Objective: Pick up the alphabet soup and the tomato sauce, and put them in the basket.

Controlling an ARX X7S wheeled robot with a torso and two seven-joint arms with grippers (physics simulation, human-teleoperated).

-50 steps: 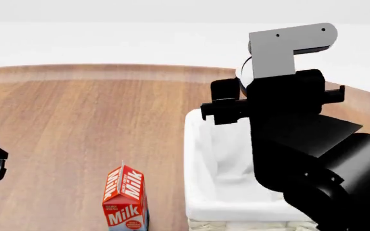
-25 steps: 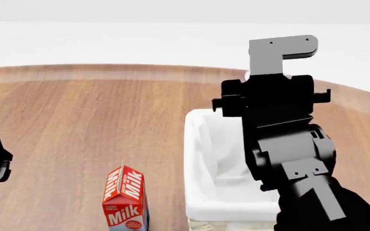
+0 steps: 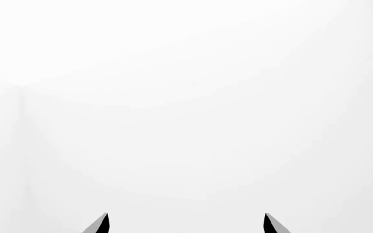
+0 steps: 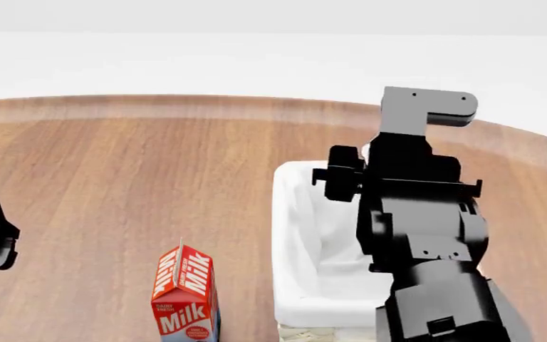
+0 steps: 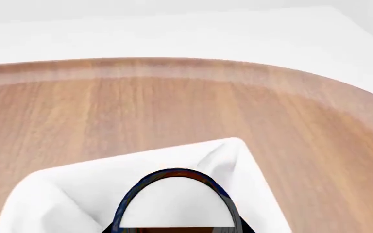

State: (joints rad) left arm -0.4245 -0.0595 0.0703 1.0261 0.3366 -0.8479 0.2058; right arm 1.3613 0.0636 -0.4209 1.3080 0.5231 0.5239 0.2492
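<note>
Overhead, the right arm reached out over the basket (image 4: pixel 298 235), its black links stacked above the white cloth lining and its gripper pointed down into the far end. From the head camera that gripper was hidden behind the arm's own body. The right wrist camera showed the alphabet soup (image 5: pixel 177 204) close under it, silver-white lid up with a dark blue rim, over the lining's far corner; whether the jaws were clamped on the can could not be told. The left gripper (image 3: pixel 185 224) faced blank white, its two dark tips well apart. A milk carton (image 4: pixel 186 293) stood upright on the wooden table (image 4: pixel 112 185), just beside the basket.
</note>
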